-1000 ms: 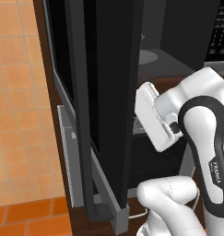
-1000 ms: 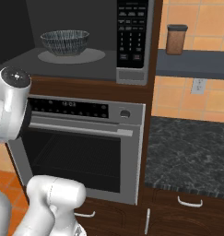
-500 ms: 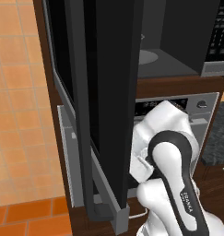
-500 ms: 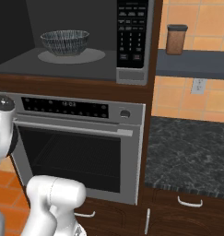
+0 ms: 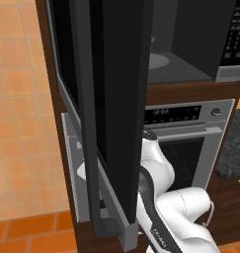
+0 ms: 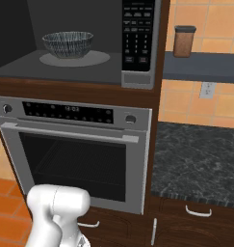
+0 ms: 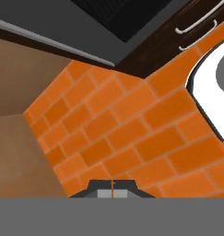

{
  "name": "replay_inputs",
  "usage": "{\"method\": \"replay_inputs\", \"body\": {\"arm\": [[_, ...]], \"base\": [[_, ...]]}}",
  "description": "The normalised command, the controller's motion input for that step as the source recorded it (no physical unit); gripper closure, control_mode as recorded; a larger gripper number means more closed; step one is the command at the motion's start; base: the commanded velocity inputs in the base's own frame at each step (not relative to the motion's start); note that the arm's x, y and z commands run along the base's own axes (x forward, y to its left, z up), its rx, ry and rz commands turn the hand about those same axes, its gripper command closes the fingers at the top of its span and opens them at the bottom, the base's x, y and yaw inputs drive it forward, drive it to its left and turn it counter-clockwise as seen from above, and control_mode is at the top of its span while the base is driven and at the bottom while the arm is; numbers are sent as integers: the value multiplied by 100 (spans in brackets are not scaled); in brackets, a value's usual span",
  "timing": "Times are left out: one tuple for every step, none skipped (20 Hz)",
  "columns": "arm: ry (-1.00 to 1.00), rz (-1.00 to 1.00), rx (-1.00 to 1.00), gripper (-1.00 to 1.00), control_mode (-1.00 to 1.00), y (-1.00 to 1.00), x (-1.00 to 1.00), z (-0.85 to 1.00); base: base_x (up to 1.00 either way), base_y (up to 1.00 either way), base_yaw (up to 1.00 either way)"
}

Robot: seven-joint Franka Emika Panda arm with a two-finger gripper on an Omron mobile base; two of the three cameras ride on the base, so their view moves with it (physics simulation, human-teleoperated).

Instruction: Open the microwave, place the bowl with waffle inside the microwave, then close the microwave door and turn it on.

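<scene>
Standing wide open, the microwave door [image 5: 116, 99] shows the striped bowl [image 6: 68, 43] already on the turntable [image 6: 75, 58], its waffle seemingly hidden; the gripper [image 7: 112, 188], pressed together and empty, points floorward, so closing and starting remain

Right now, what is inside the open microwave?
A striped bowl stands on the round turntable in the microwave. What the bowl holds is hidden by its rim.

The microwave door [image 5: 116, 99] stands open, edge-on, before the grey cavity and turntable [image 5: 158, 60]. Below, the white arm [image 5: 161, 197] folds low before the oven [image 5: 188, 143].
</scene>
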Motion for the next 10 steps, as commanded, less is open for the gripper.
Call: {"method": "replay_inputs", "body": {"arm": [[0,0,-1,100,-100,0,14,-81],[0,0,0,100,-100,0,21,-90],[0,0,-5,100,-100,18,19,-100],[-2,0,-5,100,-100,19,16,-100],[0,0,-4,100,-100,21,21,-100],[-1,0,-5,100,-100,19,18,-100],[-1,0,-7,100,-100,23,18,-100],[-3,0,-7,100,-100,26,10,-100],[-13,0,-9,100,-100,26,0,-96],[-17,0,-10,100,-100,31,0,-87]], "base": [[0,0,0],[0,0,0],[0,0,0],[0,0,0],[0,0,0],[0,0,0],[0,0,0],[0,0,0],[0,0,0],[0,0,0]]}}
